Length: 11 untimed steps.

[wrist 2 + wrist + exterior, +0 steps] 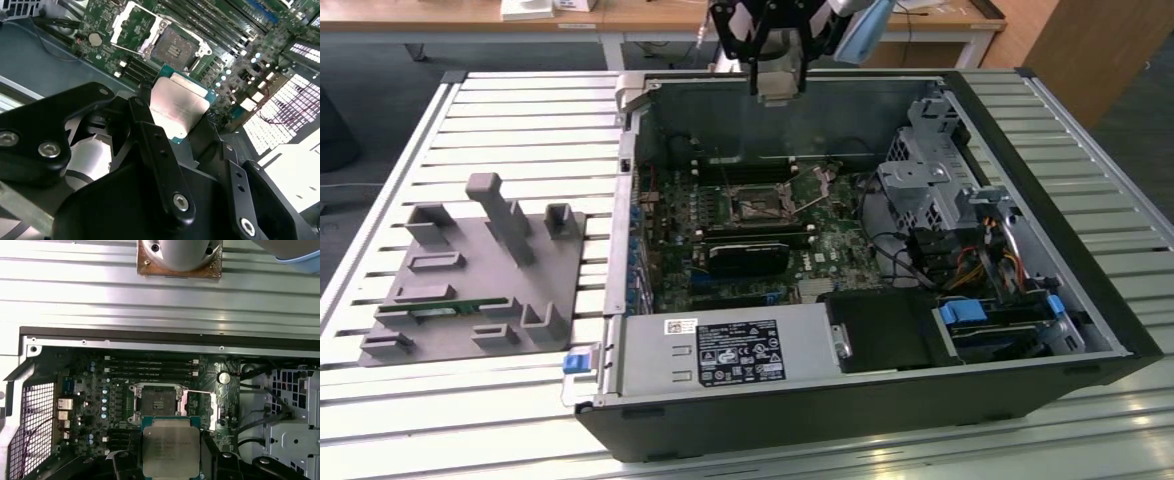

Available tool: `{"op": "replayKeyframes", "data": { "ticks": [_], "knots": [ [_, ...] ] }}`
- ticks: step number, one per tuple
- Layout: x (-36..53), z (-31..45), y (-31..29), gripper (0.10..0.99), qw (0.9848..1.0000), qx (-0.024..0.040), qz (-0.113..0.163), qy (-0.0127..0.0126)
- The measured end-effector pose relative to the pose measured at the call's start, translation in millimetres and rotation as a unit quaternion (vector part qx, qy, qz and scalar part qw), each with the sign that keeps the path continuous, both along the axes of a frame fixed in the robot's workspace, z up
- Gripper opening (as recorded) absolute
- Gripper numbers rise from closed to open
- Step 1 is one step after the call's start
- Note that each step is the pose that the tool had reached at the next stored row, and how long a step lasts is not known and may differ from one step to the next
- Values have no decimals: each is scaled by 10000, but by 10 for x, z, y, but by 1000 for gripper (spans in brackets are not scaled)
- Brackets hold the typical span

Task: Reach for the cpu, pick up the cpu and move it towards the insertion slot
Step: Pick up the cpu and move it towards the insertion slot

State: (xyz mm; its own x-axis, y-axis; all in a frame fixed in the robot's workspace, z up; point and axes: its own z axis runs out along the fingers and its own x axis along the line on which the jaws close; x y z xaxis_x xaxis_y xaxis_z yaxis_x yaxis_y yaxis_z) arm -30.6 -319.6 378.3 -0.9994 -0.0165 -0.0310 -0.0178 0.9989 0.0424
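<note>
The cpu [171, 446] is a flat square chip with a matt silver top and a green rim. My gripper [171, 462] is shut on it, one black finger against each of two opposite edges. In the second wrist view the cpu [178, 106] sticks out from between the fingers [150, 135]. The insertion slot [155, 402] lies on the motherboard just beyond the chip, its metal frame swung open [172, 47]. In the exterior view my gripper [774, 78] hangs above the far wall of the open computer case, well above the insertion slot [758, 205].
The open case [1107, 330] lies on a slatted table. Inside it are a black heatsink block [747, 257], a power supply [720, 352], a drive cage [927, 185] and loose cables. A grey fixture plate [467, 270] sits at the exterior view's left.
</note>
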Motion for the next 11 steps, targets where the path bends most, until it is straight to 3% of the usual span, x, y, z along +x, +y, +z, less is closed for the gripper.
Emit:
{"op": "replayKeyframes", "data": {
  "ticks": [7,11],
  "knots": [
    [164,-7,49,545,10000,0,-2,2],
    [202,-7,62,545,10000,-1,-3,2]
  ]
}}
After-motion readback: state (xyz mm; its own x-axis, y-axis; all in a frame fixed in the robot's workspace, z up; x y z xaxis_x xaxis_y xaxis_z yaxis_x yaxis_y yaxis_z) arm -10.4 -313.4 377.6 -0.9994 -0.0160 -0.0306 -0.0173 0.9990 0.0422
